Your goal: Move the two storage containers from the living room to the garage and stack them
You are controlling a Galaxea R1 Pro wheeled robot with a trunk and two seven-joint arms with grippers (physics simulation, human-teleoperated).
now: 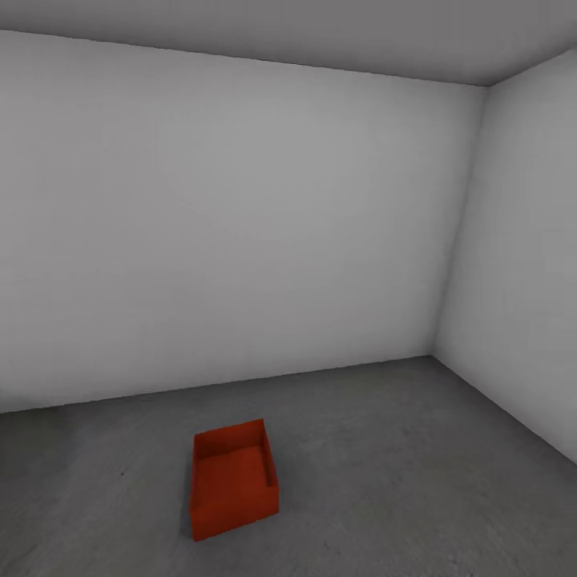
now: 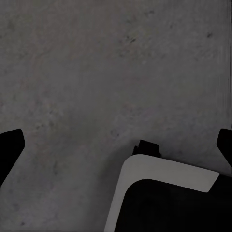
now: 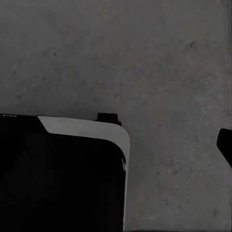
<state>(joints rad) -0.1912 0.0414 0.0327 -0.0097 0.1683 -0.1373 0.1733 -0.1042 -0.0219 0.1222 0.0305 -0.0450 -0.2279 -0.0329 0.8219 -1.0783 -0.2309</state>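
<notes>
We see one storage container [image 1: 233, 478] sitting open-top on the garage floor [image 1: 385, 449], well out from the corner where the white walls [image 1: 240, 224] meet; it looks stiff, light and empty, so we would pinch a straight wall at its rim. Our left gripper [image 2: 116, 145] hangs spread wide and empty over rough concrete; the right gripper [image 3: 212, 145] shows one fingertip, so we cannot tell.

Matt, plastic-looking orange-red bin [image 1: 232, 479] at lower centre; rough, mottled, concrete-like grey floor [image 1: 401, 465]; smooth, matt white walls [image 1: 240, 224].
</notes>
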